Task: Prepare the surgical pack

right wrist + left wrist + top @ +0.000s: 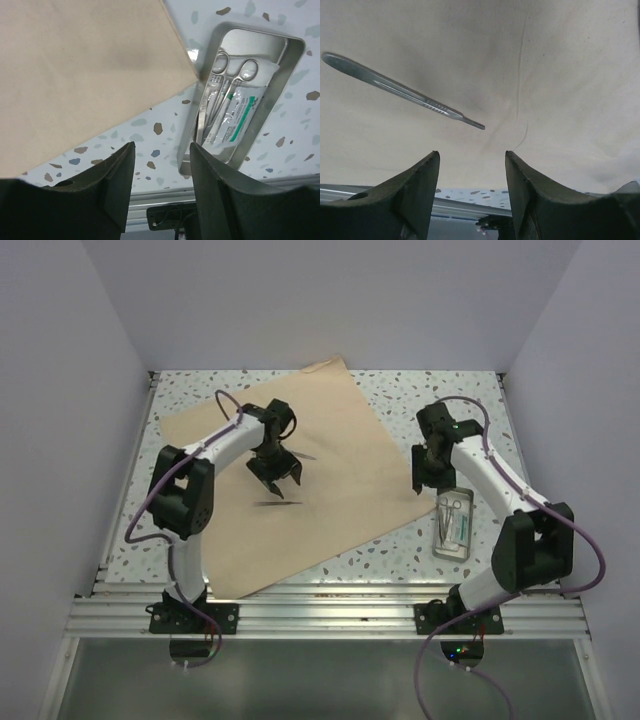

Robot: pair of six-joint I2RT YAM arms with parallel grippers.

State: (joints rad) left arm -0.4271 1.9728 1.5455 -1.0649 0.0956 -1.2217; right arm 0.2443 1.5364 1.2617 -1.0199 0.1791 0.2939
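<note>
The surgical pack (330, 470) (545, 75) (75, 65), here an unfolded tan wrapping sheet, lies flat on the speckled table (450, 400) (280, 150); seen from overhead it sits turned like a diamond, with corners toward 12, 3, 6 and 9 o'clock, and it covers the centre and left of the surface. On the sheet we see a slim steel handle (405, 90), lying flat and slanting from 10 toward 4 o'clock in the left wrist view, apart from the fingers. The left gripper (275, 475) (472, 160) hangs over the sheet left of its centre, its two fingers spread with nothing between them. The right gripper (430, 480) (162, 150) stands at the sheet's 3 o'clock corner, fingers likewise spread and holding nothing, with bare table showing in the gap. At 4 o'clock from the sheet rests a small metal tray (453, 525) (295, 65); the sheet's corner touches its rim. In the tray we note ring-handled instruments (235, 70) and a sealed packet (237, 120) with green print, lying lengthwise side by side
</note>
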